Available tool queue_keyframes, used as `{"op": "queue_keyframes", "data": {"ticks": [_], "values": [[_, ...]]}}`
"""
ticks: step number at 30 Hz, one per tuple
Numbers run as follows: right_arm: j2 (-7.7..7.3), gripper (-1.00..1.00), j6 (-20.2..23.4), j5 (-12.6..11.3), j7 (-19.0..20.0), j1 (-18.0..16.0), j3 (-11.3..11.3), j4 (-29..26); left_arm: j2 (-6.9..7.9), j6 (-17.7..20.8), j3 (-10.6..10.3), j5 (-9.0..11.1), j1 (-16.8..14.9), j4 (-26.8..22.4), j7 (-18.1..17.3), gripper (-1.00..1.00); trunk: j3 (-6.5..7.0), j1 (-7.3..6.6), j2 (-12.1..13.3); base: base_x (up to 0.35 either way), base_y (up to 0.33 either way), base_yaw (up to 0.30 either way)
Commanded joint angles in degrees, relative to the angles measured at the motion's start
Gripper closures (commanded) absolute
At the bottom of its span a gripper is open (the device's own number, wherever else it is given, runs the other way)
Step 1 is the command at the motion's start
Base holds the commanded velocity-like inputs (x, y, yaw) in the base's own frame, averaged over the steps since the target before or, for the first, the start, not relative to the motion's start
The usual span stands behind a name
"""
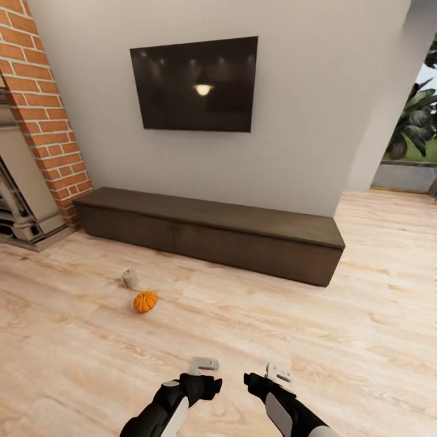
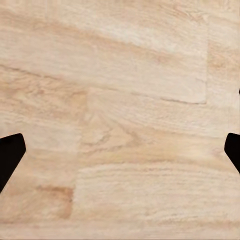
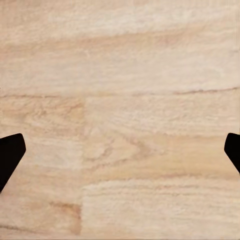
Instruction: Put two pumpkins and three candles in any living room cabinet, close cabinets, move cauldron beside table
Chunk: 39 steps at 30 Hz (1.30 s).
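Head view shows a small ribbed orange pumpkin [image 1: 145,301] beside a squat grey candle [image 1: 130,278] on the pale wood floor [image 1: 340,340], near the long dark-brown closed cabinet [image 1: 212,233]. Both the left gripper [image 1: 203,366] and right gripper [image 1: 277,371] hang over bare floor, jaws apart (apparently empty); fetching seems underway, so next comes approaching the pumpkin.

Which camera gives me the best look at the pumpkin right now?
The head view: the pumpkin sits whole on the floor, just in front of a candle, before the cabinet. Both wrist views look down at bare floorboards between open fingers.
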Motion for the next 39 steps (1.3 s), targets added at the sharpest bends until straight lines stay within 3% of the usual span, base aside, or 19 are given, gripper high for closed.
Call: {"op": "queue_keyframes", "data": {"ticks": [1,24,39], "values": [[-0.03,-1.0,0.27,-0.33,-0.49,-0.03,0.48,-0.11,0.04,0.23,-0.15,0.59,-0.02,-0.09,0.35,-1.0,-0.11,0.02,-0.02,0.263,0.247,-0.242],[-0.12,-1.0,0.27,-0.42,-0.49,-0.03,0.4,0.22,0.04,0.22,-0.15,0.59,-0.02,-0.16,0.35,-1.0,-1.25,0.02,-0.02,0.194,0.26,-0.242],[-0.11,-1.0,0.32,-0.34,-0.72,-0.03,0.53,0.21,-0.05,0.19,-0.15,0.52,0.0,-0.16,0.35,-1.0,-1.94,0.02,-0.02,0.329,-0.016,-0.217]]}}
